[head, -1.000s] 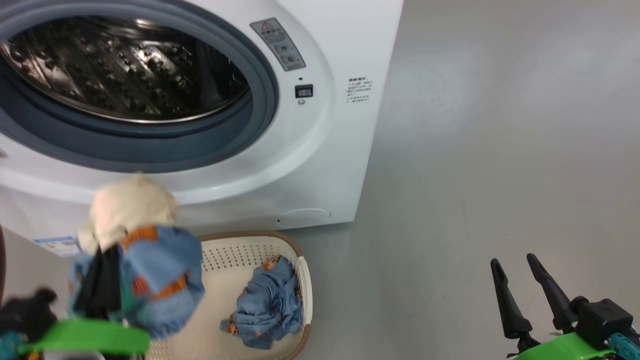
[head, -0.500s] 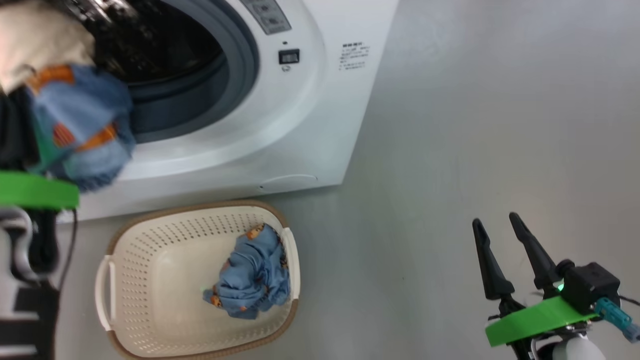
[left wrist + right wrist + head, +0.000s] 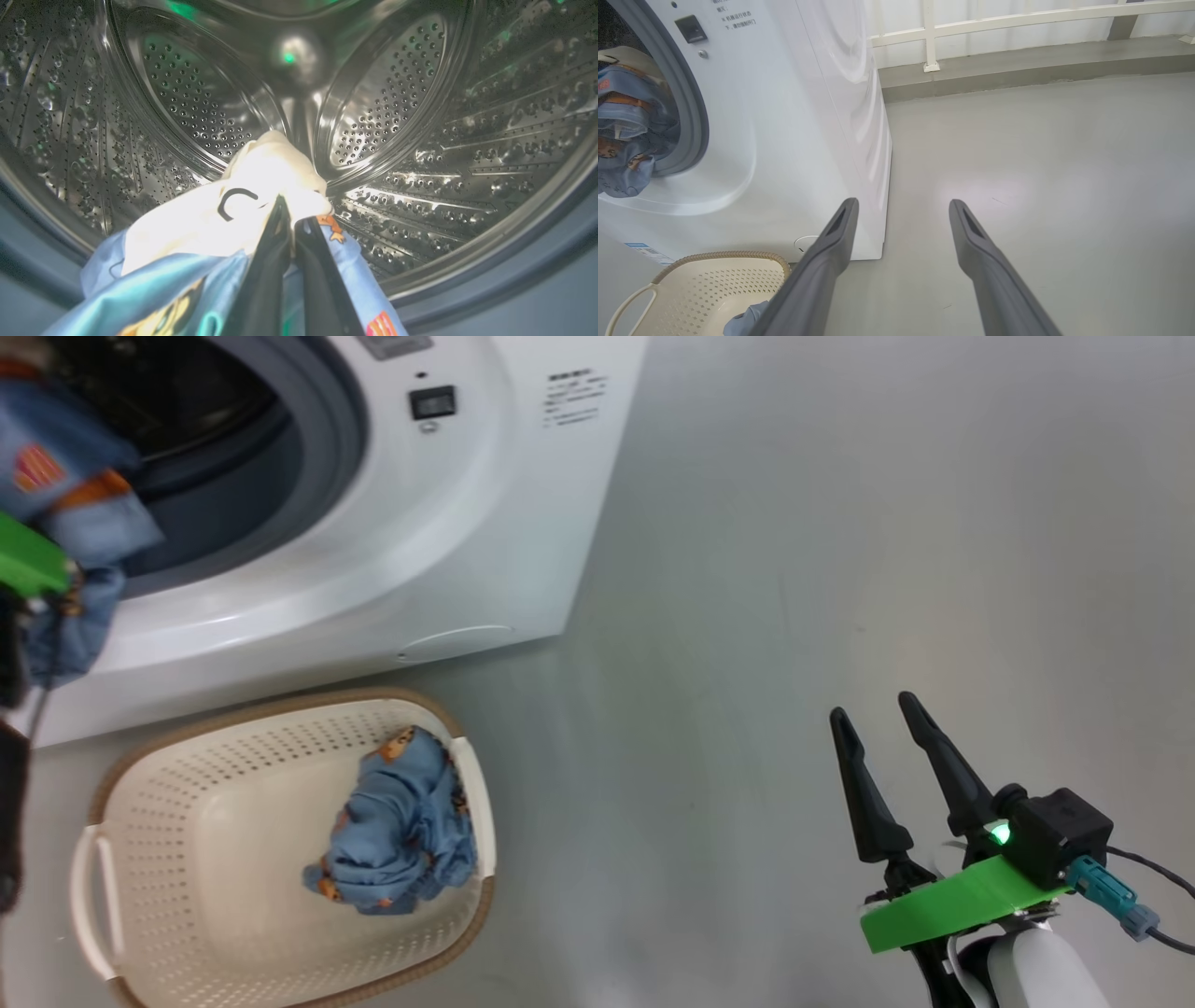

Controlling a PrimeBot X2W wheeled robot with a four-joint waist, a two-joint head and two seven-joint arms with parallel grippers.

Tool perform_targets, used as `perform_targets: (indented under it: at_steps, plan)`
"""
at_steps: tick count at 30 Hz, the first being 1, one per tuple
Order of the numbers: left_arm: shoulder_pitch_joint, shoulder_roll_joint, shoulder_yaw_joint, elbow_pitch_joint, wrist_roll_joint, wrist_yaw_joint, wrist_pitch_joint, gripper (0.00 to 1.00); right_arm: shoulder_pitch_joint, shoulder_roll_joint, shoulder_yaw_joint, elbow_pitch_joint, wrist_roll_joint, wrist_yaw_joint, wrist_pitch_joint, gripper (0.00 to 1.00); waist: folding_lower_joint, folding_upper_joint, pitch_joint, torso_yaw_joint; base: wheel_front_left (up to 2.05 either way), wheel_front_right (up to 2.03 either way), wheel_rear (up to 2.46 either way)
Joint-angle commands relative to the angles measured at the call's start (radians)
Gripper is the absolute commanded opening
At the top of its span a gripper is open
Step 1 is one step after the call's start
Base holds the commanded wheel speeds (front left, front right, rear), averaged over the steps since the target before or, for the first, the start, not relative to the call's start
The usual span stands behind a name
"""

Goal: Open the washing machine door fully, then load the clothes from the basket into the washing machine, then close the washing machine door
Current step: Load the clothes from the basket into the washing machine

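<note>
Far left: left gripper (image 3: 290,212), fingers pinched together on a bundle (image 3: 261,186) of cream and blue clothes, held at the drum (image 3: 402,116) mouth, probably to drop inside rather than on the gasket (image 3: 331,429). Centre left: washer (image 3: 467,523). Below: basket (image 3: 280,702) set just before the washer for short reaches, one blue garment (image 3: 397,831) inside. Right: right gripper (image 3: 871,707), fingers spread, empty, over the floor (image 3: 840,523), apparently parked clear of loading.

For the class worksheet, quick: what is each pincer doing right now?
Left pincer: shut on the clothes.
Right pincer: open, holding nothing.
</note>
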Motion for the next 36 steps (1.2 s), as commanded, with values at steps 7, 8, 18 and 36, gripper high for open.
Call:
perform_targets:
  at_steps: [7,8,18,36]
  plan:
    - [-0.154,0.102,0.065,-0.035,0.043,-0.002,-0.006,0.00,-0.024,0.008,0.036,-0.024,0.010,0.002,-0.005,1.00,0.0000,-0.0001,0.058,-0.064,0.00,0.00,0.00]
    - [-0.162,0.103,0.076,-0.053,0.056,-0.002,-0.006,0.00,-0.026,0.009,0.035,-0.025,0.011,0.002,-0.005,1.00,0.0000,-0.0001,0.061,-0.066,0.00,0.00,0.00]
    - [-0.131,0.080,0.130,-0.046,0.131,-0.002,-0.006,1.00,-0.030,0.012,0.037,-0.023,0.013,0.002,-0.005,1.00,0.0000,-0.0001,0.068,-0.072,0.00,0.00,0.00]
    - [-0.004,0.016,0.176,-0.038,0.166,-0.002,-0.006,1.00,-0.034,0.013,0.025,-0.021,-0.001,0.002,-0.005,1.00,0.0000,-0.0001,0.043,-0.034,0.00,0.00,0.00]
